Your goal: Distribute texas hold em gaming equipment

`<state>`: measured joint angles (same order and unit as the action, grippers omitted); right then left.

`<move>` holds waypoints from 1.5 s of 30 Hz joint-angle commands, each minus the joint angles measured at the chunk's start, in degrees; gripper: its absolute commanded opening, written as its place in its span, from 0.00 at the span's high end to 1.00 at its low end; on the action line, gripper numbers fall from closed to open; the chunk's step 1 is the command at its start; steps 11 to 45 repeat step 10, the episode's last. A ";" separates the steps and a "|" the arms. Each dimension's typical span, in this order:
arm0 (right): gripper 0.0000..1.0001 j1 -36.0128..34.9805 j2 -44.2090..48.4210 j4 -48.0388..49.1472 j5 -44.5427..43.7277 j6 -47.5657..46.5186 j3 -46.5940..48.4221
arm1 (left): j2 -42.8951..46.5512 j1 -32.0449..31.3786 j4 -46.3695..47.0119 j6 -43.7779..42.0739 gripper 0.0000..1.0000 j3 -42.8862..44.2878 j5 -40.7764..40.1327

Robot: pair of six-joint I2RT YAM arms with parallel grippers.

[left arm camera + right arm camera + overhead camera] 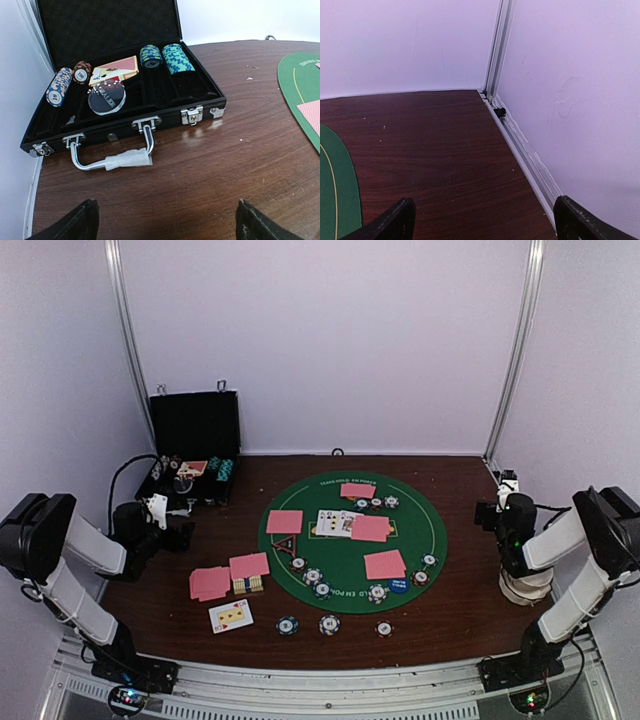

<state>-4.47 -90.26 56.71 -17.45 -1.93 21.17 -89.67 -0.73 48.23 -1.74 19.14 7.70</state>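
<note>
Left claw (165, 217) and right claw (482, 217) both spread, empty. Chips (177, 59) sit ahead of the left one, inside the case (170, 116); reaching in could snag the handle (112, 161) and drag it.

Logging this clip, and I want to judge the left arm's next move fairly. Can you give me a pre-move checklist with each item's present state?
1. Left gripper open and empty: ok.
2. Black case lid up, contents exposed: ok.
3. Teal chip stack unobstructed in its slot: ok.
4. Case handle folded out toward the gripper, a possible snag on a low approach: not ok.
5. Right gripper open, empty, off the green mat: ok.
6. Every seat on the mat has its share: cannot tell.
</note>
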 commanded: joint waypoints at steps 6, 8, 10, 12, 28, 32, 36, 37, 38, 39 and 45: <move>0.01 0.16 0.61 -0.81 0.93 0.44 0.62 | -0.09 0.20 3.63 0.51 0.03 0.39 -0.34; 0.01 0.16 0.70 -0.57 0.85 0.40 0.48 | -0.09 0.20 3.63 0.51 0.02 0.46 -0.33; 0.01 0.16 0.65 -0.15 0.76 0.35 0.29 | -0.04 0.20 3.67 0.55 0.02 0.38 -0.35; 0.01 0.16 0.65 -0.15 0.76 0.35 0.29 | -0.04 0.20 3.67 0.55 0.02 0.38 -0.35; 0.01 0.16 0.65 -0.15 0.76 0.35 0.29 | -0.04 0.20 3.67 0.55 0.02 0.38 -0.35; 0.01 0.16 0.65 -0.15 0.76 0.35 0.29 | -0.04 0.20 3.67 0.55 0.02 0.38 -0.35; 0.01 0.16 0.65 -0.15 0.76 0.35 0.29 | -0.04 0.20 3.67 0.55 0.02 0.38 -0.35; 0.01 0.16 0.65 -0.15 0.76 0.35 0.29 | -0.04 0.20 3.67 0.55 0.02 0.38 -0.35; 0.01 0.16 0.65 -0.15 0.76 0.35 0.29 | -0.04 0.20 3.67 0.55 0.02 0.38 -0.35; 0.01 0.16 0.65 -0.15 0.76 0.35 0.29 | -0.04 0.20 3.67 0.55 0.02 0.38 -0.35; 0.01 0.16 0.65 -0.15 0.76 0.35 0.29 | -0.04 0.20 3.67 0.55 0.02 0.38 -0.35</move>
